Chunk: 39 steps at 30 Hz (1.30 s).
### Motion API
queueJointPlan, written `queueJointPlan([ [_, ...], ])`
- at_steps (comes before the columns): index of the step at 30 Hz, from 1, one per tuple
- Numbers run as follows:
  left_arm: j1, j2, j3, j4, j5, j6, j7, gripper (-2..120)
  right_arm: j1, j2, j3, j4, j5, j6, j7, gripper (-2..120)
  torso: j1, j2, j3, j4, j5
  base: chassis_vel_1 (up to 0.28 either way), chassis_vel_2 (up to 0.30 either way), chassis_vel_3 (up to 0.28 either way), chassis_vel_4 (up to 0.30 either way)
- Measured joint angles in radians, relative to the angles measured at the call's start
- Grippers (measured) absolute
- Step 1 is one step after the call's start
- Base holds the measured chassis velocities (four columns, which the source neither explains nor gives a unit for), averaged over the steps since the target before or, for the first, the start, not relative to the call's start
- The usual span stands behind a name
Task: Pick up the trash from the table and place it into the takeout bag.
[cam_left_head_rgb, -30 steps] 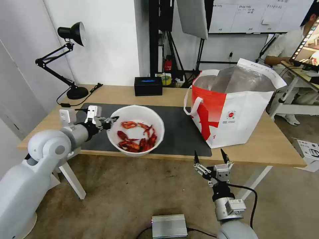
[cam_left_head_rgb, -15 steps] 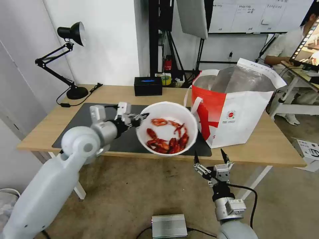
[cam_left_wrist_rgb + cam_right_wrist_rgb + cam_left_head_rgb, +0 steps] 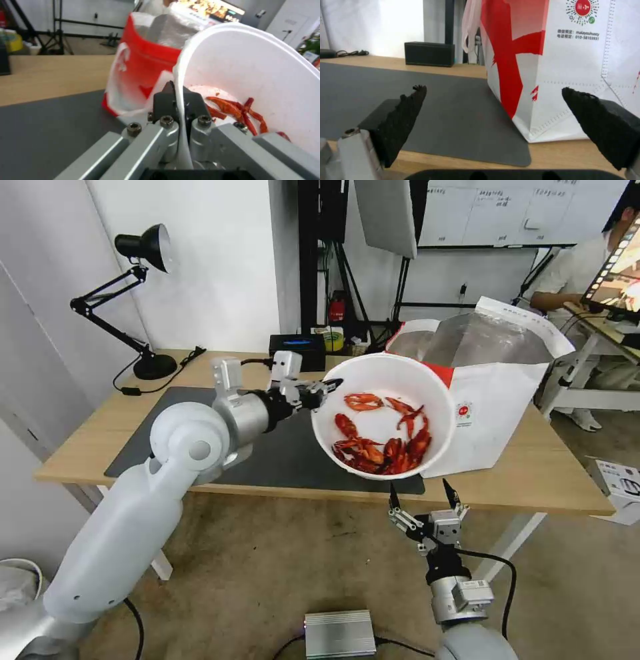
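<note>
My left gripper (image 3: pixel 331 383) is shut on the rim of the white bowl of red shells (image 3: pixel 385 421), held in the air over the dark mat (image 3: pixel 287 460), right in front of the takeout bag (image 3: pixel 490 407). The left wrist view shows the rim of that bowl (image 3: pixel 253 62) pinched between my fingers (image 3: pixel 163 102), with the bag (image 3: pixel 140 65) just behind. The white and red bag stands open on the table (image 3: pixel 547 473), foil lining showing. My right gripper (image 3: pixel 425 495) hangs open just in front of the table's front edge, facing the bag (image 3: pixel 553 62).
A black box (image 3: pixel 297 353) and a black desk lamp (image 3: pixel 137 300) stand at the back of the table. A grey metal unit (image 3: pixel 340 633) lies on the floor in front. A person sits at a desk at the far right.
My left arm has carried the bowl up and to the right, from over the mat's middle to just in front of the bag. The right arm has not moved.
</note>
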Motion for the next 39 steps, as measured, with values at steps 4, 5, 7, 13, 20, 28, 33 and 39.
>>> queueJointPlan([
  [4,-0.024,-0.037,0.023,0.002,-0.003,0.000,-0.015,0,0.000,0.000,0.000,0.000,0.000,0.000,0.000,100,0.000,0.000,0.000,0.0000,0.0000,0.000,0.000,0.000,0.000],
  [5,-0.024,-0.037,0.023,0.002,-0.003,0.000,-0.015,0,0.000,0.000,0.000,0.000,0.000,0.000,0.000,100,0.000,0.000,0.000,0.0000,0.0000,0.000,0.000,0.000,0.000],
  [7,-0.050,-0.069,0.045,0.014,-0.006,0.001,-0.028,0,0.000,0.000,0.000,0.000,0.000,0.000,0.000,100,0.000,0.000,0.000,0.0000,0.0000,0.000,0.000,0.000,0.000],
  [13,-0.103,-0.121,0.092,0.049,-0.006,0.001,-0.041,0,0.000,0.000,0.000,0.000,0.000,0.000,0.000,100,0.000,0.000,0.000,0.0000,0.0000,0.000,0.000,0.000,0.000],
  [20,-0.168,-0.173,0.140,0.095,-0.019,0.001,-0.071,0,0.000,0.000,0.000,0.000,0.000,0.000,0.000,100,0.000,0.000,0.000,-0.0001,0.0000,0.000,0.000,0.000,0.000],
  [28,-0.260,-0.265,0.200,0.173,-0.060,-0.007,-0.125,0,0.000,0.000,0.000,0.000,0.000,0.000,0.000,100,0.000,0.000,0.000,-0.0001,0.0001,0.000,0.000,0.000,0.000],
  [33,-0.308,-0.342,0.235,0.238,-0.068,-0.024,-0.167,0,0.000,0.000,0.000,0.000,0.000,0.000,0.000,100,0.000,0.000,0.000,0.0000,0.0001,0.000,0.000,0.000,0.000],
  [39,-0.346,-0.428,0.253,0.314,-0.066,-0.044,-0.200,0,0.000,0.000,0.000,0.000,0.000,0.000,0.000,100,0.000,0.000,0.000,-0.0002,0.0001,0.000,0.000,0.000,0.000],
])
